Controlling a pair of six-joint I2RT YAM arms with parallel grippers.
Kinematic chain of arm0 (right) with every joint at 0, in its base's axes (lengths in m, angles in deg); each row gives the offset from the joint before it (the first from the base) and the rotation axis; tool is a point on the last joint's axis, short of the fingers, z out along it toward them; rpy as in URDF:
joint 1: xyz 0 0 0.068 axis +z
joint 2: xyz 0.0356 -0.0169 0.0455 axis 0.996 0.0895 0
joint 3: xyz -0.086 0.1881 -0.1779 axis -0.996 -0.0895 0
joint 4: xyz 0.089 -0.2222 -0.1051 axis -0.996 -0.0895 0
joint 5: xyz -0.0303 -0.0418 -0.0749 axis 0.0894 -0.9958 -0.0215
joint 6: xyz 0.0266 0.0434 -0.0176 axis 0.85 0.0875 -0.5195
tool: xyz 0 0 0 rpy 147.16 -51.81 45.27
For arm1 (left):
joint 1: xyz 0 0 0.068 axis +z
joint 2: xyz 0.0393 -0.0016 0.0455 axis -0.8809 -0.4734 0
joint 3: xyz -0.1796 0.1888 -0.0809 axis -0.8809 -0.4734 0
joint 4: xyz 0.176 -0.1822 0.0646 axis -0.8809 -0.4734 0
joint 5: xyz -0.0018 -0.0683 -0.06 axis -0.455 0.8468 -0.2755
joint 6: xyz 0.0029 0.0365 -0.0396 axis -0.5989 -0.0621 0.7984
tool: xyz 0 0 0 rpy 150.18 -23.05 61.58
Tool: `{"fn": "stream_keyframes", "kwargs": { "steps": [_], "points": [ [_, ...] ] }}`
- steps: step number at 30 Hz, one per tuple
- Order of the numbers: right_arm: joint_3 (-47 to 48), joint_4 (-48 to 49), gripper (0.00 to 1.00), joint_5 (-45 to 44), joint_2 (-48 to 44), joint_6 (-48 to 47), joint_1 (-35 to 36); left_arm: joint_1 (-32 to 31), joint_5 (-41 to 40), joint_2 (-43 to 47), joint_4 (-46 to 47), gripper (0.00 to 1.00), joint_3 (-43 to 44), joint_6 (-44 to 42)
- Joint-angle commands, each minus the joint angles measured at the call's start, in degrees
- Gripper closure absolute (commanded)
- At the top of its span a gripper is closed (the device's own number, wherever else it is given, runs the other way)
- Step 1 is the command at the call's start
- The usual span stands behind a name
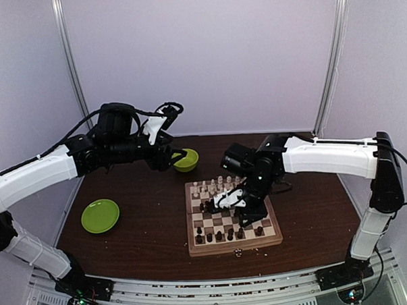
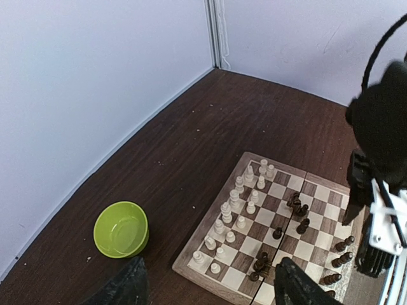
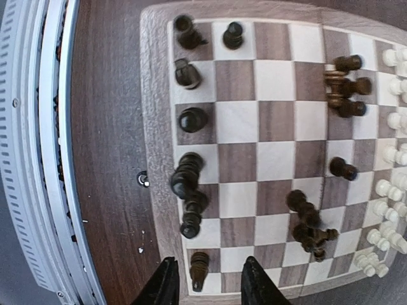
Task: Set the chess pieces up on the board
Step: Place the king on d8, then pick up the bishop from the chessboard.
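The board lies at the table's middle. Cream chess pieces stand along its far side, and dark pieces along its near side and middle, some lying toppled. My right gripper hovers over the board. In the right wrist view it is open, and a dark piece stands between its fingers at the board's corner, apart from both. My left gripper is raised by the lime-green bowl. In the left wrist view it is open and empty above the board's edge.
A lime-green plate lies at the left of the table. The bowl is empty. Pale crumbs lie in front of the board. Grey walls close in the back and sides. A metal rail runs along the near edge.
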Motion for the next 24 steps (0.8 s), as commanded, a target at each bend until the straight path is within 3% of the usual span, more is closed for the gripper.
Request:
{"fn": "stream_keyframes", "kwargs": {
  "steps": [1,15,24],
  "points": [
    [4.43,-0.98,0.66,2.24,-1.86,0.3,-4.82,0.37,1.08,-0.37,1.08,0.3,2.35,0.41],
    [10.24,2.57,0.58,-1.47,10.19,3.55,-7.87,0.34,0.59,-0.28,0.64,0.3,2.57,0.48],
    [11.34,2.12,0.61,-1.82,13.92,4.06,-7.92,0.37,0.9,-0.09,0.61,0.3,2.57,0.36]
  ]
}}
